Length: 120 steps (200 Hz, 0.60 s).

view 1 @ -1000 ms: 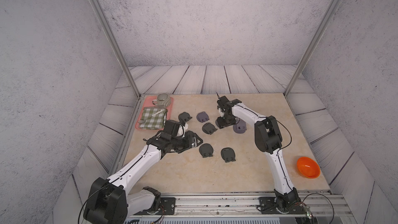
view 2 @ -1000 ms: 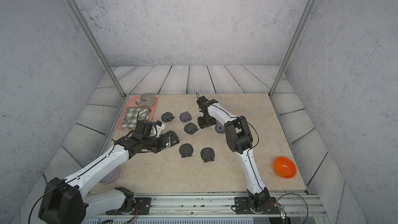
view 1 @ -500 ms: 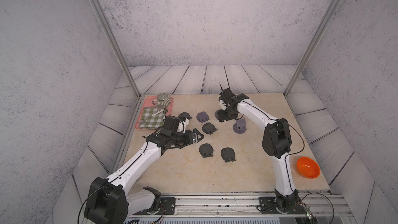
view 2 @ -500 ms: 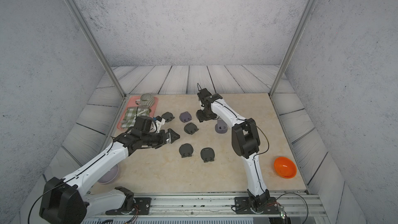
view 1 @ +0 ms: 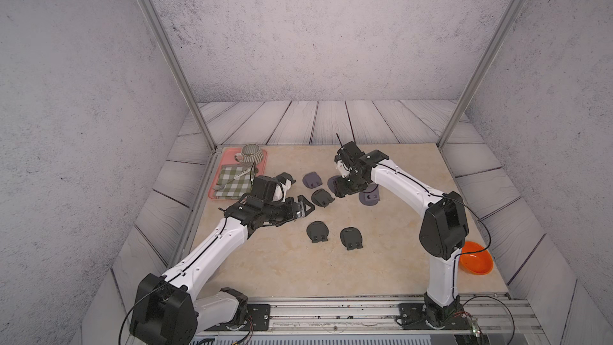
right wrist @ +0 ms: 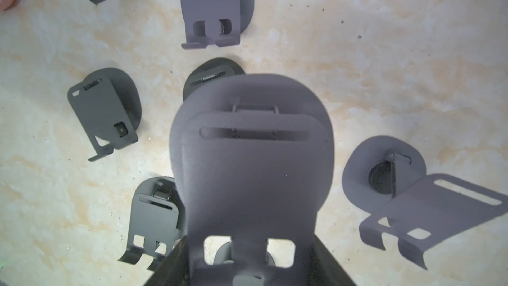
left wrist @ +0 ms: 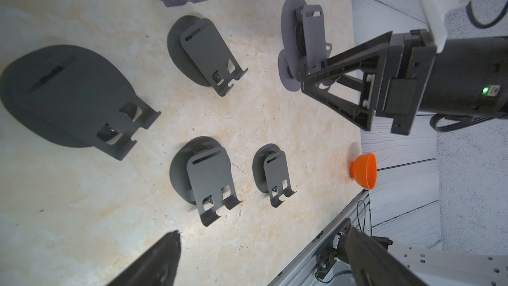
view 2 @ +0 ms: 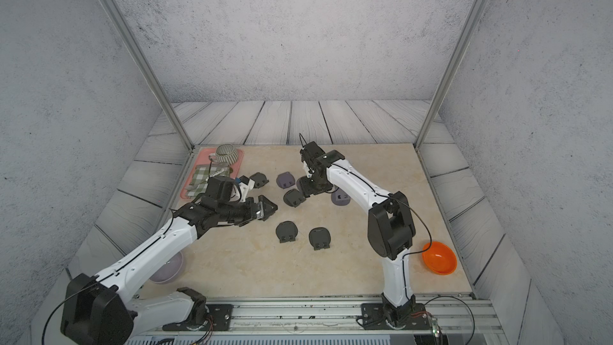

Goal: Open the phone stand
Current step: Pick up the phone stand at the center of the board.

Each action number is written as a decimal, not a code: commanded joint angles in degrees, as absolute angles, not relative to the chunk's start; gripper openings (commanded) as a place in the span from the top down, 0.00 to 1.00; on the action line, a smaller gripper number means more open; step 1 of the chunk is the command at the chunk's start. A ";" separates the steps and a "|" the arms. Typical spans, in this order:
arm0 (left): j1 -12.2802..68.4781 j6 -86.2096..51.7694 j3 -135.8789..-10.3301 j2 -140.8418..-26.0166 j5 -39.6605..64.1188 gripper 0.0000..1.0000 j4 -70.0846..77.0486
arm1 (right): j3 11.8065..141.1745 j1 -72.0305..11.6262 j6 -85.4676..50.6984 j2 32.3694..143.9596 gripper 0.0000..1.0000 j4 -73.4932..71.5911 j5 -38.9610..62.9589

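My right gripper (view 1: 345,190) (right wrist: 250,271) is shut on a purple-grey phone stand (right wrist: 251,160) (view 1: 332,183) (view 2: 302,183), gripping it at its lipped end well above the table. Its plate lies close against its round base. My left gripper (view 1: 303,207) (view 2: 267,209) (left wrist: 261,243) hangs open and empty to the left of the group of stands. A second purple stand (view 1: 370,197) (right wrist: 412,202) stands opened beside the right gripper.
Several folded dark stands (view 1: 317,231) (view 1: 351,237) (view 1: 321,198) and a purple one (view 1: 311,180) lie on the beige table. A pink tray (view 1: 263,169) with a striped mug and a checked cloth is at the far left. An orange bowl (view 1: 474,262) is at the right edge.
The right arm's elbow has swung toward the near right while its gripper kept hold of the stand, lifting it and moving it a little sideways. The left gripper has edged slightly farther away.
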<state>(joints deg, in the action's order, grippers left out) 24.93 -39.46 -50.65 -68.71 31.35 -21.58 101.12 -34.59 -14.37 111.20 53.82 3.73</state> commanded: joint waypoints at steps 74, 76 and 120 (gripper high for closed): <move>27.51 -43.35 -53.06 -68.03 35.92 0.06 -13.68 | 88.05 -35.16 -19.63 92.01 0.46 51.61 8.63; 27.51 -43.58 -53.08 -68.03 36.29 0.07 -13.11 | 87.91 -35.11 -19.59 91.71 0.46 51.60 8.97; 27.59 -47.80 -52.77 -68.04 41.39 0.11 -6.33 | 86.22 -35.15 -18.75 87.88 0.45 52.45 14.98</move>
